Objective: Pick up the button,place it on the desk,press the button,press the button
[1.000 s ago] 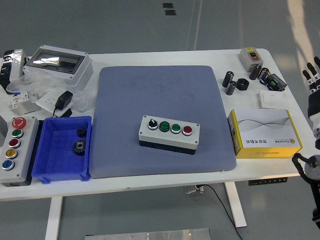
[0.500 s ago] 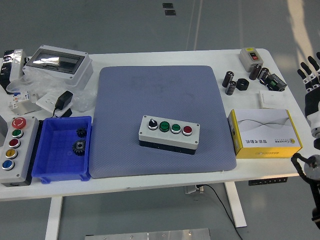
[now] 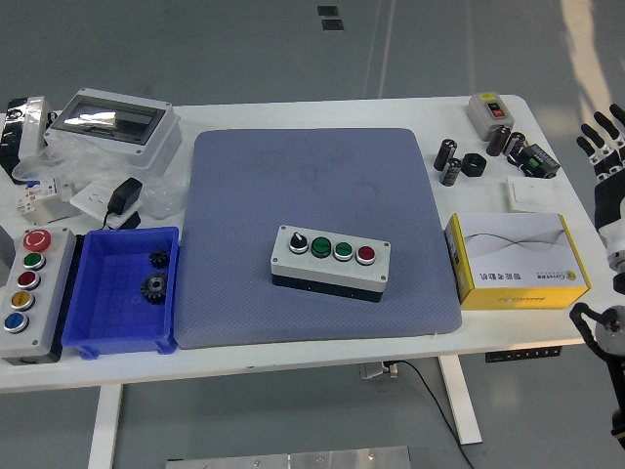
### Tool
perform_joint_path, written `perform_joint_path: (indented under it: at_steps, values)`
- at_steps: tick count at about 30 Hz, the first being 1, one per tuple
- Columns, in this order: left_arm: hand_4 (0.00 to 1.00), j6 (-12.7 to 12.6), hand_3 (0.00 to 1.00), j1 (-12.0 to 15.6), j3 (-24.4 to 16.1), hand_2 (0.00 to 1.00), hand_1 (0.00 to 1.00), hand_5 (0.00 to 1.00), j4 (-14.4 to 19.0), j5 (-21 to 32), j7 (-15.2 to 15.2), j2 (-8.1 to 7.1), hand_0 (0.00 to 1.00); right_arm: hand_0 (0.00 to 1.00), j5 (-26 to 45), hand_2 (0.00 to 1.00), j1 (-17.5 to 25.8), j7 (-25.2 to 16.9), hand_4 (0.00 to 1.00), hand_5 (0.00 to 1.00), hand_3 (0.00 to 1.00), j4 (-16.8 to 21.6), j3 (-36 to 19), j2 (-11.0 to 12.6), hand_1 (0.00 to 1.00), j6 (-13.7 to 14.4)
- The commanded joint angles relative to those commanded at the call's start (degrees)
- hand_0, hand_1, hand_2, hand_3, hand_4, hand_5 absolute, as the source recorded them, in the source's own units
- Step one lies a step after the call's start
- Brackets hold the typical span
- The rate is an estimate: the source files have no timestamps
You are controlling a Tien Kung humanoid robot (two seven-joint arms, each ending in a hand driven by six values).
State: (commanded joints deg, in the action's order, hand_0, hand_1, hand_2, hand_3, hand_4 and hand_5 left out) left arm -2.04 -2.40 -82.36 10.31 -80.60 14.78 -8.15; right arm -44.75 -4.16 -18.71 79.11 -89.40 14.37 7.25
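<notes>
The button box (image 3: 330,262), grey with a black knob, two green buttons and a red one, is set flat on the blue mat (image 3: 317,230) near its front edge, with nothing touching it. The mat is spread over the middle of the white desk (image 3: 293,352). A yellow carton (image 3: 516,261) is seen just right of the mat, a blue bin (image 3: 122,290) with two gears just left. The right robot hand (image 3: 607,156) is held off the desk's right edge, fingers spread, holding nothing.
</notes>
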Motion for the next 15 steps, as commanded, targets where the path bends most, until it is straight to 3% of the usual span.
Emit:
perform_joint_path:
  at_steps: [15]
  values:
    - [0.608,0.1,0.593,-0.1,0.1,0.53,0.513,0.213,0.0,-0.3,0.1,0.13,0.627,0.8,-0.8,0.738,0.1,0.2,0.893,0.902,0.72,0.1,0.7,0.1,0.724,-0.3]
